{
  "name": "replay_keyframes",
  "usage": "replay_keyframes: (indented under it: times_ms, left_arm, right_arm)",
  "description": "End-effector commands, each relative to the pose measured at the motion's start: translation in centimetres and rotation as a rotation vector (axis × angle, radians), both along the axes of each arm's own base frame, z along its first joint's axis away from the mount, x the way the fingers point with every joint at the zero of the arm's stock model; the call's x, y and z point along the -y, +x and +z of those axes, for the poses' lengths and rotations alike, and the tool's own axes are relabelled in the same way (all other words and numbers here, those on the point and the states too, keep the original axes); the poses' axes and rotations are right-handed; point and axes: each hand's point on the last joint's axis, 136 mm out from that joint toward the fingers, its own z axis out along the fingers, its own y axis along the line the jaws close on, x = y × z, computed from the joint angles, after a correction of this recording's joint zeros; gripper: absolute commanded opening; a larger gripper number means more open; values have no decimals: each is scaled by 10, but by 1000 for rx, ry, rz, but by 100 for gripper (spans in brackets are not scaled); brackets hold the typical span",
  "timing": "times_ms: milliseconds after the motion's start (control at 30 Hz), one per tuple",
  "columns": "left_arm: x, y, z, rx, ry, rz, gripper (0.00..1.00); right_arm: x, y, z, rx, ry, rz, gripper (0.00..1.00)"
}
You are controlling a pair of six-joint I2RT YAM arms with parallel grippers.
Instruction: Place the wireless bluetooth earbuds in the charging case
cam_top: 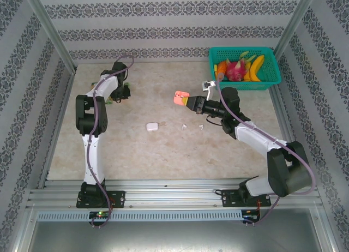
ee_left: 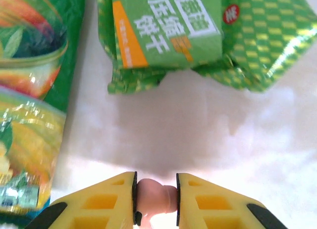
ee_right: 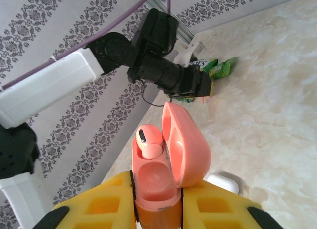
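Pinching one pink earbud (ee_left: 154,198) w/ my left gripper (ee_left: 156,187), jaws squeezed close on it, by the green snack packs (ee_left: 168,30). My right gripper (ee_right: 156,209) grips the pink case (ee_right: 187,149), lid up, 2nd pink earbud (ee_right: 148,139) inside. I see two white earbuds (cam_top: 184,126) lying near the white case (cam_top: 151,126).

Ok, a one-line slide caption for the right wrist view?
Right jaws clamp the pink charging case, lid open, one pink earbud seated inside.
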Motion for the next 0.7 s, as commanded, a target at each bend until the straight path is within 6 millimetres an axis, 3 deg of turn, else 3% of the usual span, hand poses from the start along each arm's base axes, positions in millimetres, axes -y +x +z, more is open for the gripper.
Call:
replay_keyframes:
  times_ms: [0, 167, 400, 667]
  left_arm:
    - [8, 7, 55, 145, -55, -2, 24]
    - [32, 0, 102, 261, -125, -46, 24]
    - [76, -17, 170, 422, -240, -155, 24]
    - [152, -46, 238, 607, -377, -392, 25]
  right_arm:
    - [-7, -7, -8, 47, -40, 36, 16]
    - [-10, -13, -15, 90, -75, 69, 15]
    - [-15, -21, -6, 159, -104, 130, 15]
    - [-23, -30, -1, 169, -120, 192, 15]
